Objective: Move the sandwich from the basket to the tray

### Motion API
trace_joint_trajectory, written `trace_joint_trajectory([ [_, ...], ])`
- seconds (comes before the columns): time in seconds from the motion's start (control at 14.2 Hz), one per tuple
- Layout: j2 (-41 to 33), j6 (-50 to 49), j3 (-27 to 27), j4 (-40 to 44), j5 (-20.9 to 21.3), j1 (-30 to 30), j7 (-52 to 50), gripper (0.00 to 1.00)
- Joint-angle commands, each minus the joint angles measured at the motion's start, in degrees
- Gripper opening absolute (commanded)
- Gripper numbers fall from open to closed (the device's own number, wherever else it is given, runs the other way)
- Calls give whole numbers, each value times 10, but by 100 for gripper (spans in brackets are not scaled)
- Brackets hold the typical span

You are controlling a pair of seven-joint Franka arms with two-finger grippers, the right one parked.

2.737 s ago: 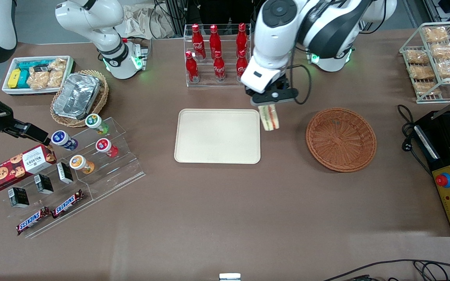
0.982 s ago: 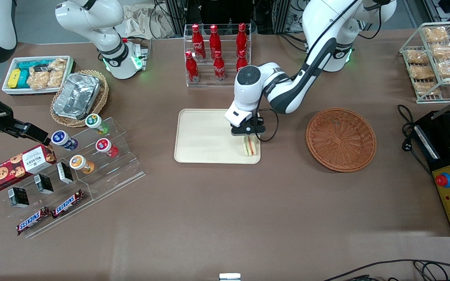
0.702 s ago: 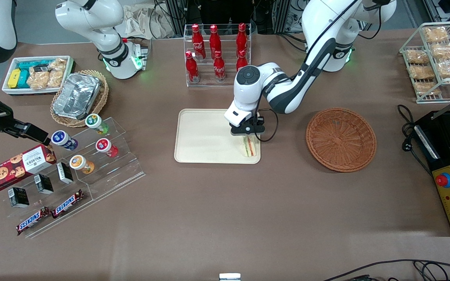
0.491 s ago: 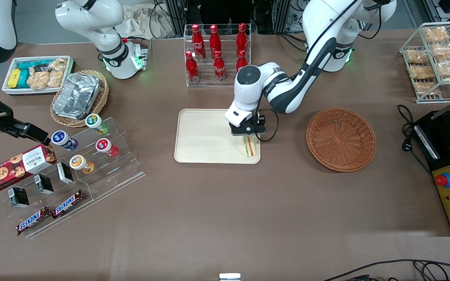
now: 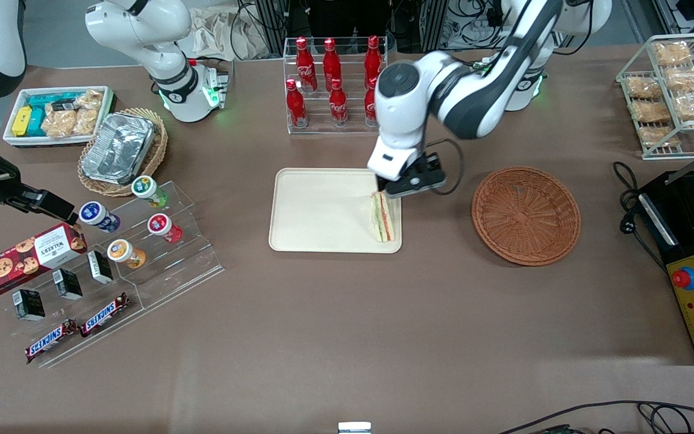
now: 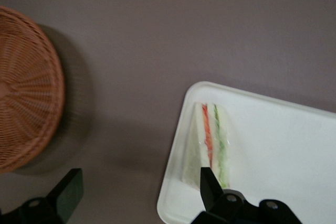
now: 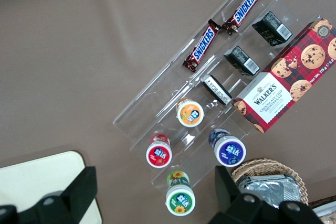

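One item to report: the sandwich [image 5: 381, 217] stands on edge on the tray [image 5: 323, 211], close to the rim nearest the basket [image 5: 526, 215], which holds nothing. My gripper [image 5: 412, 182] hangs well above the sandwich with fingers spread, released and clear of the bread. Recommended: I stay this high while moving away, so neither fingertip [image 6: 210, 188] tips the wedge off the rim.

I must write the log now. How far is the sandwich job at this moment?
Done: the sandwich stands on the tray, at the edge nearest the basket, which holds nothing. In hand: nothing; the gripper is open above the tray edge, clear of the sandwich. Left: only moving the arm away, probably.
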Motion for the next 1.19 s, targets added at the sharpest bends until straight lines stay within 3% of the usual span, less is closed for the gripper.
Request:
trace_joint_trajectory([
  [0.0,-23,-39,-1,17,-4,39,9,99],
  [0.7,-93,-122,-3,38,-11,196,216,99],
  [0.98,-125,-151,10,39,-72,247,351,99],
  [1.12,-146,-170,61,38,-117,244,437,99],
])
